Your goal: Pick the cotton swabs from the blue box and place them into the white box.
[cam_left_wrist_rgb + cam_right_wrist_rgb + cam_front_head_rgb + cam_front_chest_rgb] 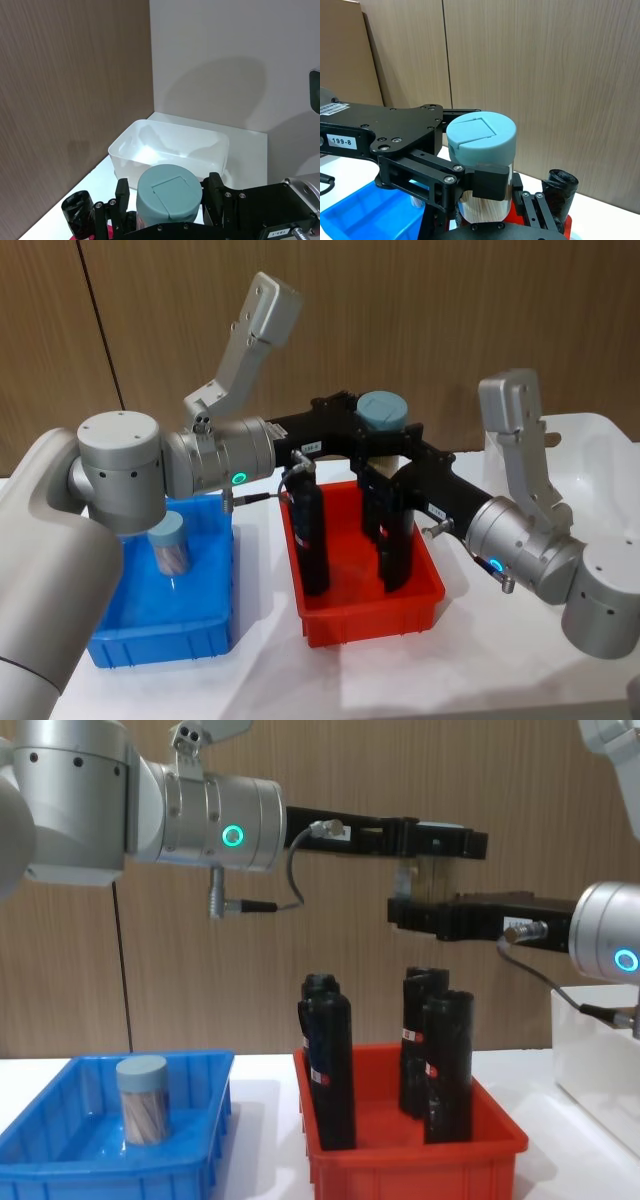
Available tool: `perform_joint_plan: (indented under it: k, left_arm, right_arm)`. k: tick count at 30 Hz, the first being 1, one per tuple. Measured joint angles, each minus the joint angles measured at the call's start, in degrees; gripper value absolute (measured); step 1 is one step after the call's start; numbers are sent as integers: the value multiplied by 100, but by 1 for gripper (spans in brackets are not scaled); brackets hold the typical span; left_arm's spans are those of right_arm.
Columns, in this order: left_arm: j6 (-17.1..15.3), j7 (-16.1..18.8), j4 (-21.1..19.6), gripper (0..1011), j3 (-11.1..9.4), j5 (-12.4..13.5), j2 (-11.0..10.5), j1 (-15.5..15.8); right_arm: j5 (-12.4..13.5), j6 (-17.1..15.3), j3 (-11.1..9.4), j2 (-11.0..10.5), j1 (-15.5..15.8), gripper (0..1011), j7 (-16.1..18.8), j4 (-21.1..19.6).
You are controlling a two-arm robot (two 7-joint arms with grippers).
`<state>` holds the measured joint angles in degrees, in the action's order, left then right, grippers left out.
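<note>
Wood panelling (450,300) backs a white table (260,670). One cotton swabs tub (170,545) stands in the blue box (160,640). Above the red bin (370,615) of black rolls (312,540), the right gripper clamps a second tub (383,410). The left gripper (405,912) meets it, but is open. The white box (590,440) sits far right.

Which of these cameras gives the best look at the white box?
The left wrist view: the white box shows nearly whole there, rim and inside, beyond the cotton swabs that the right gripper holds just beneath. The head view catches part of it at far right, the chest view one corner.
</note>
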<state>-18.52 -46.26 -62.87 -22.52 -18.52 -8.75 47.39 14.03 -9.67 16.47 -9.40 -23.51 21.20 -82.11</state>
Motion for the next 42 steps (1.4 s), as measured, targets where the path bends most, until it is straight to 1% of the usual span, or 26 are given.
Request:
perform_joint_plan:
  k: [11,24,33,42]
  left_arm:
    - [0,0,0,1004,0,0,0,0]
    - [0,0,0,1004,1,0,0,0]
    - [0,0,0,1004,0,0,0,0]
    - [0,0,0,1004,0,-1,0,0]
  right_arm:
    - [2,15,12,-3,13,623,-47,0]
    - [-39,40,-41,-76,47,622,-248,203]
    - [-41,83,-176,-178,61,623,-464,403]
    - [13,148,-409,-343,58,622,-781,621]
